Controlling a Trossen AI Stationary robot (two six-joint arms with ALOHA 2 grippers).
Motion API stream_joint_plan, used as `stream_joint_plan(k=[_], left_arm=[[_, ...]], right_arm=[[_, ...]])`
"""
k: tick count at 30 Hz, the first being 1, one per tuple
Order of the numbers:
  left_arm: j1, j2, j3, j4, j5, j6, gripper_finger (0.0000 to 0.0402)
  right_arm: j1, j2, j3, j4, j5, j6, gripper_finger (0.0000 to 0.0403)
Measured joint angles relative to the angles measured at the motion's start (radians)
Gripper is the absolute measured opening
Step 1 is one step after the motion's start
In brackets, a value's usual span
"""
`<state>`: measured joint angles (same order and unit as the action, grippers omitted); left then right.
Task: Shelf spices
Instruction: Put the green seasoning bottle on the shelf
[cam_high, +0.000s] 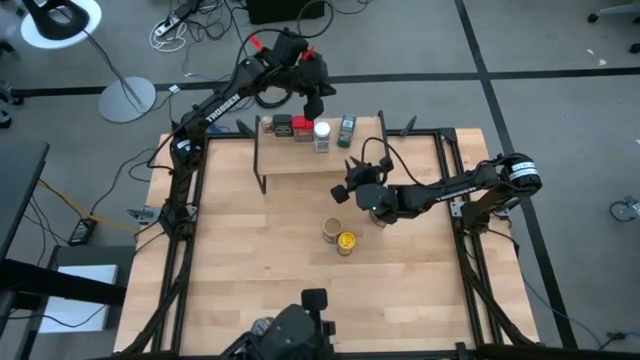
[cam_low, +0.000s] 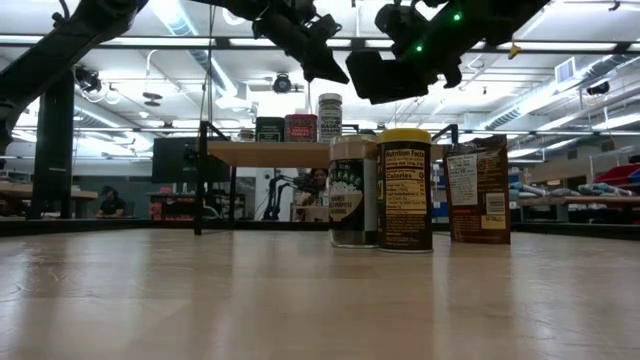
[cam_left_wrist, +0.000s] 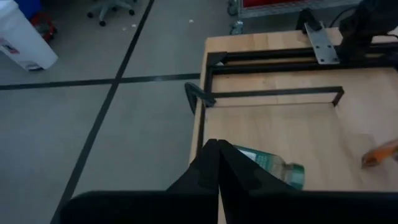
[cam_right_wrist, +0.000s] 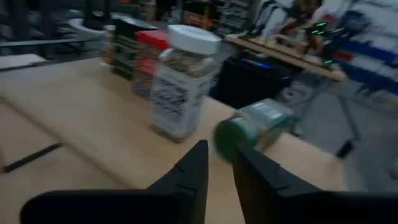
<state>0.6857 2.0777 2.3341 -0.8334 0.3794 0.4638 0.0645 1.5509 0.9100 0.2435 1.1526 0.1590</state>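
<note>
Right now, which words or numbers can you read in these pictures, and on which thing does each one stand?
"Nutrition Facts": on the label of the yellow-lidded jar, low view.
Brown canister, tan-capped jar: print too small to read.
White-lidded jar, red tin, dark tin, green jar: labels blurred.

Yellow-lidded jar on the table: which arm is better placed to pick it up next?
Probably the right. The right gripper hovers near the yellow-lidded jar, while the left gripper is beyond the wooden-topped shelf, farther away.
</note>
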Motion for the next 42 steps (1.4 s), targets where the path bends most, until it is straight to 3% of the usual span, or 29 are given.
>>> stream_joint_plan(k=[4, 7, 18, 22, 29, 42], left_arm=[[0.017, 0.000, 0.000, 0.045, 0.001, 0.002, 0.0009], [0.037, 0.000, 0.000, 0.098, 0.039, -0.027, 0.0013], [0.188, 0.001, 0.013, 0.350, 0.258, -0.256, 0.0033], [0.237, 0.001, 0.013, 0.365, 0.288, -0.294, 0.0058], [0.277, 0.001, 0.013, 0.362, 0.295, -0.318, 0.0098], [0.277, 0.001, 0.013, 0.366, 0.307, -0.287, 0.0102]], right_arm=[[-0.001, 0.000, 0.000, 0.000, -0.088, 0.055, 0.0073], [-0.010, 0.000, 0.000, -0.002, -0.102, 0.081, 0.0103], [-0.071, 0.008, 0.000, -0.011, -0.136, 0.137, 0.0308], [-0.110, 0.050, 0.000, -0.002, -0.136, 0.149, 0.0360], [-0.165, 0.101, 0.000, 0.019, -0.136, 0.229, 0.0381], [-0.224, 0.101, 0.000, 0.075, -0.183, 0.242, 0.0396]])
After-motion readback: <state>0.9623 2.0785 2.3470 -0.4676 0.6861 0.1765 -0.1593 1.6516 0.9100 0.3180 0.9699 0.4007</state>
